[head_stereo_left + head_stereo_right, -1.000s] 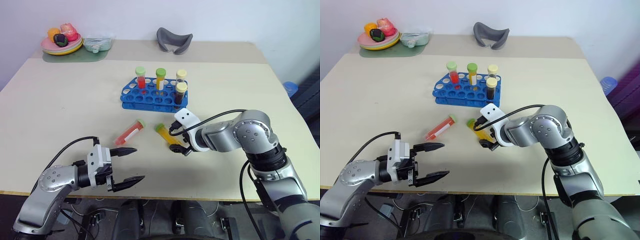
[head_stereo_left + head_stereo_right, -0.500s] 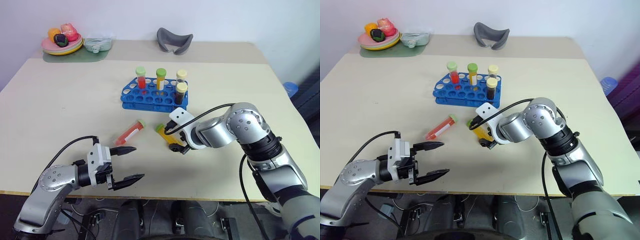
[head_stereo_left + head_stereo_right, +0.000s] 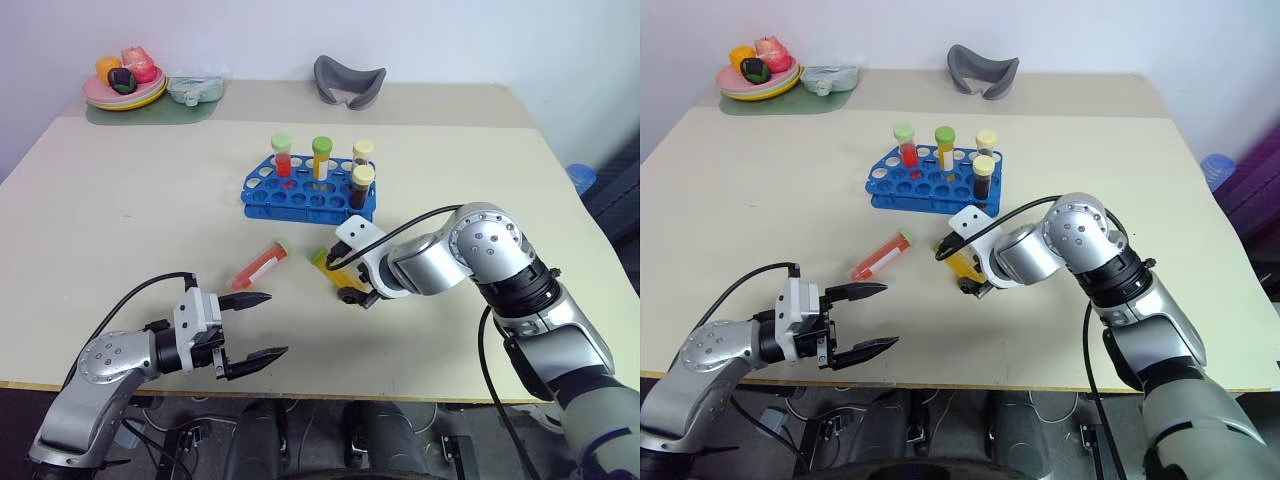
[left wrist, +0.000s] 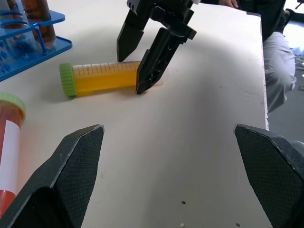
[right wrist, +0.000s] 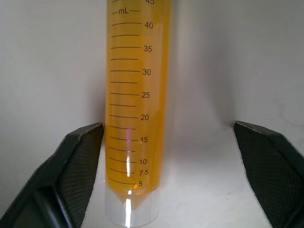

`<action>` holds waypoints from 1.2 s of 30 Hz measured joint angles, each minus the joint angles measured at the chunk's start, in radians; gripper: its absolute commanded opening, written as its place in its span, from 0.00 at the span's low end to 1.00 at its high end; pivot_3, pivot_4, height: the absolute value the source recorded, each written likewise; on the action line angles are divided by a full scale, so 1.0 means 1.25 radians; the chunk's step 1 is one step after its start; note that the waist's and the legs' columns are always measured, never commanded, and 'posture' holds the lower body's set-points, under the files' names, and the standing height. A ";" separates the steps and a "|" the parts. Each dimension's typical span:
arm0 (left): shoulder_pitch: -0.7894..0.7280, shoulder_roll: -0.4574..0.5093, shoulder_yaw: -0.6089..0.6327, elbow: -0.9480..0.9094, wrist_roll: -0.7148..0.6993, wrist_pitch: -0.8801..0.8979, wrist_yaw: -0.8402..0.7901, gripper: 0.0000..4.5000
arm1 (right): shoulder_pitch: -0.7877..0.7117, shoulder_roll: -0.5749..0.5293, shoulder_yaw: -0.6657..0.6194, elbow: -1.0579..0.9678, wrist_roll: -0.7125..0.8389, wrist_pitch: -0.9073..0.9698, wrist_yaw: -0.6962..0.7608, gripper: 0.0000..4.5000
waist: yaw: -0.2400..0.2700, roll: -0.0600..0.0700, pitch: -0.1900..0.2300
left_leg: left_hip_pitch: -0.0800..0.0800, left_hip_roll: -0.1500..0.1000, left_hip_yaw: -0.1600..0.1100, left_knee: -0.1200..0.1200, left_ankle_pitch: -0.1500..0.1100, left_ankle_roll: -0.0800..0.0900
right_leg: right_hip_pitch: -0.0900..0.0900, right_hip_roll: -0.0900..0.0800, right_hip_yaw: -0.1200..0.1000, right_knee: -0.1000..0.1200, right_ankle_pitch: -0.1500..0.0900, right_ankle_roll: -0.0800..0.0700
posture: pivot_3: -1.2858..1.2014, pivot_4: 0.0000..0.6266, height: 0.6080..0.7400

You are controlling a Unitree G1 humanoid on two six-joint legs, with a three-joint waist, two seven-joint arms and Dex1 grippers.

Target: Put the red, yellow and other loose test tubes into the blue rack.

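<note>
So four tubes stood in the rack (image 3: 308, 196); red tube (image 3: 258, 265) and yellow tube (image 3: 336, 272) lay loose on the tabletop (image 3: 120, 200). My right fingers (image 4: 145, 59) straddled yellow, unclenched; left fingers (image 3: 254, 325) gaped empty.

Blue rack (image 3: 300, 198) on a cream table (image 3: 120, 200); just before the rack, a yellow tube (image 3: 335, 271) and a red tube (image 3: 259, 264), both green-capped; black printed gradations on the yellow tube.

Glossy clear plastic yellow tube (image 4: 111, 77) lies on the smooth matt table (image 3: 120, 210)
</note>
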 measured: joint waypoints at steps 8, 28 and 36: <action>-0.001 -0.002 -0.001 0.000 0.000 0.000 0.002 1.00 | -0.001 0.010 0.000 0.005 0.011 0.002 -0.018 0.37 | -0.001 0.000 0.000 | 0.000 0.000 0.000 0.000 0.000 0.000 | 0.000 0.000 0.000 0.000 0.000 0.000 | 0.52 0.24 0.54; -0.005 -0.027 0.039 0.006 -0.013 0.009 0.062 1.00 | -0.023 -0.001 -0.009 -0.082 -0.127 -0.042 0.147 0.25 | -0.001 0.001 0.001 | -0.002 0.000 0.000 0.000 0.000 0.000 | -0.002 0.000 0.000 0.000 0.000 0.000 | 0.52 0.24 0.54; -0.045 -0.098 0.116 0.029 -0.046 0.030 0.178 1.00 | 0.054 0.064 -0.063 -0.194 -0.507 -0.569 0.566 0.25 | 0.000 0.001 0.000 | -0.001 0.000 -0.001 -0.002 0.000 0.000 | 0.000 0.000 -0.001 -0.002 0.000 0.000 | 0.52 0.24 0.54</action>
